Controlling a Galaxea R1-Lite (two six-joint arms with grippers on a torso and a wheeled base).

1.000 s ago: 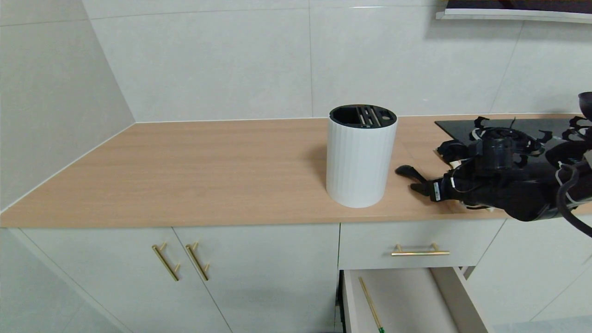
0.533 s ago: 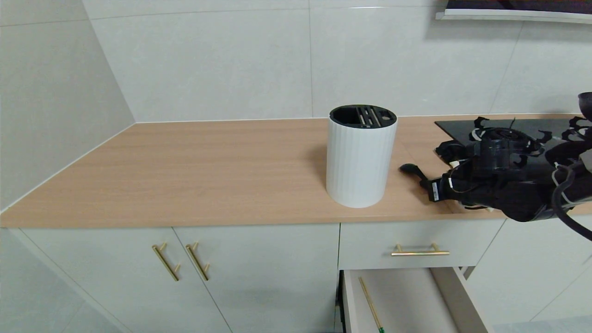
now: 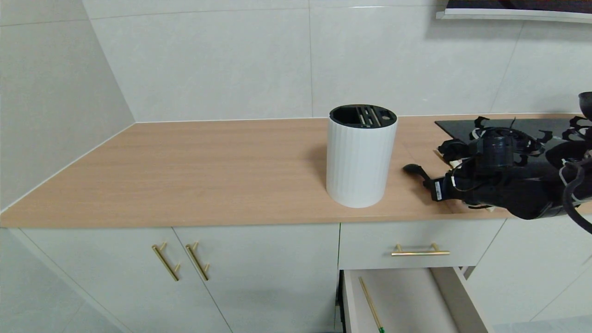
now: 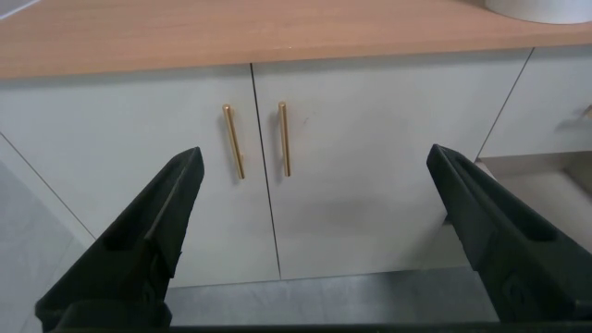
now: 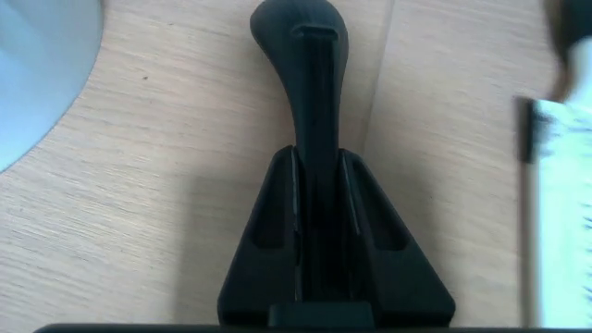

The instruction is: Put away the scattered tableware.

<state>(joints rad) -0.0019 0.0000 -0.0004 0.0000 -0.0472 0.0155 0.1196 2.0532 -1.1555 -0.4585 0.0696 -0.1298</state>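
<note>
Drawn back a touch toward 3 o'clock, my right gripper [image 3: 428, 181] now sits slightly farther from the white ribbed holder [image 3: 361, 155] than a second ago; nothing else has shifted.

Nearest me, at 5 o'clock in the head view, the open drawer [image 3: 407, 300] holds a thin gold stick [image 3: 370, 299] with a green tip, lying along its left side. My left gripper [image 4: 319, 236] hangs low before the cabinet doors [image 4: 370, 203], fingers spread wide and grasping nothing. Its wrist view frames two gold door handles [image 4: 284, 139] between them.

Up on the wooden counter [image 3: 208, 171], my right gripper is clamped on a black handle [image 5: 298, 42]. The right wrist view shows both fingers pressed against its sides, the rounded end sticking out past them. The holder stands at 9 o'clock from it, near but apart. What the handle belongs to I cannot tell. A small white sticker [image 3: 437, 190] on the gripper carries print too small to read.

Beyond, at 2 o'clock, lies the black hob [image 3: 460, 127].
</note>
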